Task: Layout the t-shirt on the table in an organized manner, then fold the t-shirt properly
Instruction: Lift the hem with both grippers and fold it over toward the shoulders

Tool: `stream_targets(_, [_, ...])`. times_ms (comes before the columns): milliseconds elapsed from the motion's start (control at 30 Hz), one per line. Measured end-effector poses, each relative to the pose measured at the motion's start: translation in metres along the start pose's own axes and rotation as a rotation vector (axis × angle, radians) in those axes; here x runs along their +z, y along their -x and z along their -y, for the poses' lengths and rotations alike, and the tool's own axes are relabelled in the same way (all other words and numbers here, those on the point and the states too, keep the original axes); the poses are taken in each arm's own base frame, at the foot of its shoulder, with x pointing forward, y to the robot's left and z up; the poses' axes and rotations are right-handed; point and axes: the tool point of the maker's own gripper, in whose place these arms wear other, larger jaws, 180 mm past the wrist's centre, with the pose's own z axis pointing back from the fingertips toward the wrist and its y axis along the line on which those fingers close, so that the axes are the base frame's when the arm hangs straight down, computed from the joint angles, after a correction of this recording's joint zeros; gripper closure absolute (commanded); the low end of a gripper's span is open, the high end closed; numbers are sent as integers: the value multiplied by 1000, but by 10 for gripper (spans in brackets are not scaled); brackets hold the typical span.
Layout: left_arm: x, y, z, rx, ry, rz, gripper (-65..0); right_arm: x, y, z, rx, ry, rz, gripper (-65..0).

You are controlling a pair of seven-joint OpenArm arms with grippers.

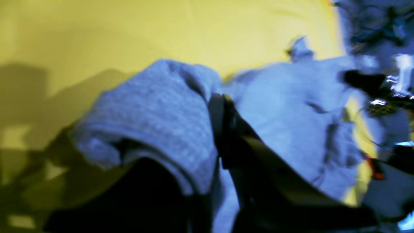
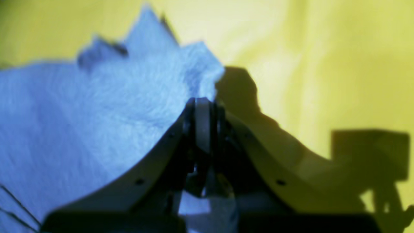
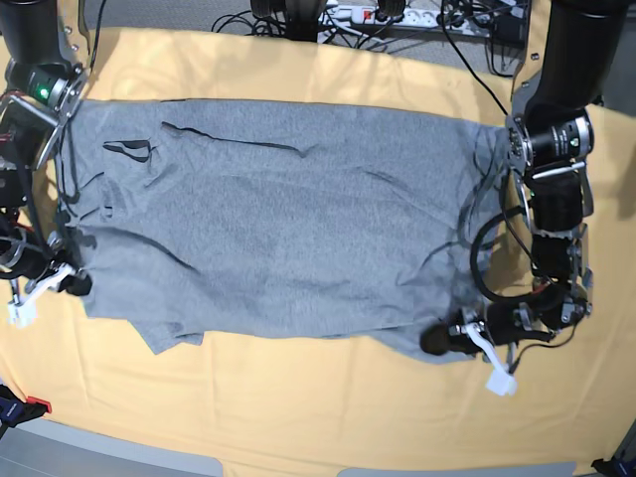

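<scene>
Two grippers pinch the near hem of the t-shirt, one at each lower corner of the cloth in the base view. At lower right of that frame, the left gripper has its jaws drawn together on the grey fabric at the shirt's bottom corner; its wrist view shows the cloth bunched and draped over the dark fingers, though that view is blurred. At lower left of the base frame, the right gripper is likewise clamped on the opposite corner, and its wrist view shows the jaws closed tight with a peak of fabric rising from between them.

Beyond the grippers, the t-shirt lies spread wide across the middle of the surface, mostly flat, with soft creases and a rumpled edge along the near hem. No lettering shows on the upward side. Yellow-orange cloth frames the shirt on all sides. At the far edge, top of the frame, a tangle of black cables and a white power strip sit behind the surface.
</scene>
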Motion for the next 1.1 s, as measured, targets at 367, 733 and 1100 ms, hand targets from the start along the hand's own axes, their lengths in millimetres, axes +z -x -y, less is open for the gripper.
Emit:
stream_targets(367, [1,44,25,113,174,-93,0,29,22,-26,256,50,-49,0])
stream_targets(733, [29,30,11,103,150,-57,0,51,23,-18,307,104,-38,0])
stream_targets(1100, [38,16,23,120,228,8,0,57,10,-15,296,111,24,0])
